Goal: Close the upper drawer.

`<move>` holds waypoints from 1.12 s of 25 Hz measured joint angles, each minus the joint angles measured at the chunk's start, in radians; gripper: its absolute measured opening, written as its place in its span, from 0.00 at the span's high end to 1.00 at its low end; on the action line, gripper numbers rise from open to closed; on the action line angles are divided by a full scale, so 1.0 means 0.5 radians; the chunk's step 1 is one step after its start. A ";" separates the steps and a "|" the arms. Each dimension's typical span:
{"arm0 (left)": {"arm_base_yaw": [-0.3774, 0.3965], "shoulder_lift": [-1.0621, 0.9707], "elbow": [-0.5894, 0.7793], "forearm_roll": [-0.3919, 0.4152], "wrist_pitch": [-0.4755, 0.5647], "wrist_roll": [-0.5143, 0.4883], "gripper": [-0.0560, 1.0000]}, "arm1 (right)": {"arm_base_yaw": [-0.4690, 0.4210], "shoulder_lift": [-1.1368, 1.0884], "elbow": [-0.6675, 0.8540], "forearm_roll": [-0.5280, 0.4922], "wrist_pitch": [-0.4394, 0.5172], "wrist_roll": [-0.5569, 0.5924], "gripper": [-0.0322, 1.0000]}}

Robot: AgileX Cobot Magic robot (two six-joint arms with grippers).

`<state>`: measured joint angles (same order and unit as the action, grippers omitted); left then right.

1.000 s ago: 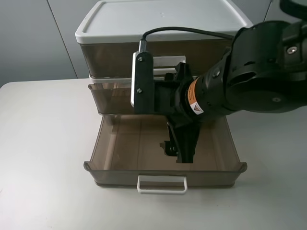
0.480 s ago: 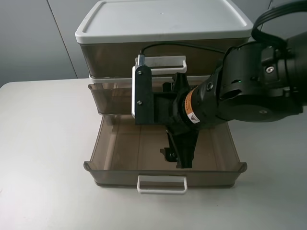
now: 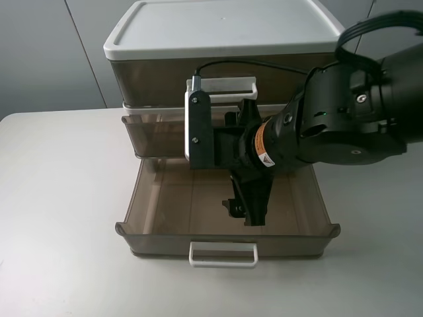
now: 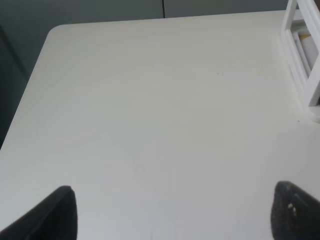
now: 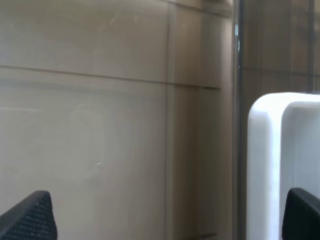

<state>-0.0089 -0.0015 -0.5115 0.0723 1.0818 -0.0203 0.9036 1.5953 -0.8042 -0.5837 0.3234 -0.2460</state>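
The upper drawer (image 3: 151, 134), the smoky-brown middle tier, stands a little out of the unit. Its white handle is hidden behind my right arm. My right gripper (image 3: 246, 212) hangs open and empty over the inside of the pulled-out lowest drawer (image 3: 162, 239), in front of the upper drawer. In the right wrist view the right gripper (image 5: 165, 220) shows wide-apart fingertips (image 5: 27, 217) in front of brown plastic and a white handle (image 5: 267, 165); I cannot tell which drawer's. My left gripper (image 4: 177, 212) is open over bare white table and does not show in the exterior high view.
The taller top-tier drawer (image 3: 152, 79) is shut under the white lid (image 3: 225, 26), its handle (image 3: 228, 86) showing. The lowest drawer's handle (image 3: 223, 254) juts toward the table's front. A white frame (image 4: 305, 55) stands beside the left gripper.
My right arm has shifted a little lower and nearer the front, uncovering the top-tier handle. The gripper stays over the lowest drawer. The drawers have not moved.
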 joint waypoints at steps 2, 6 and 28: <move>0.000 0.000 0.000 0.000 0.000 0.000 0.25 | -0.014 0.000 0.000 -0.016 -0.005 0.000 0.31; 0.000 0.000 0.000 0.000 0.000 0.000 0.25 | -0.031 0.021 0.000 -0.092 -0.015 0.046 0.31; 0.000 0.000 0.000 0.000 0.000 -0.004 0.25 | -0.083 0.153 -0.116 -0.270 -0.031 0.339 0.31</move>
<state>-0.0089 -0.0015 -0.5115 0.0723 1.0818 -0.0223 0.8621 1.6718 -0.8624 -0.7187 0.3078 -0.0767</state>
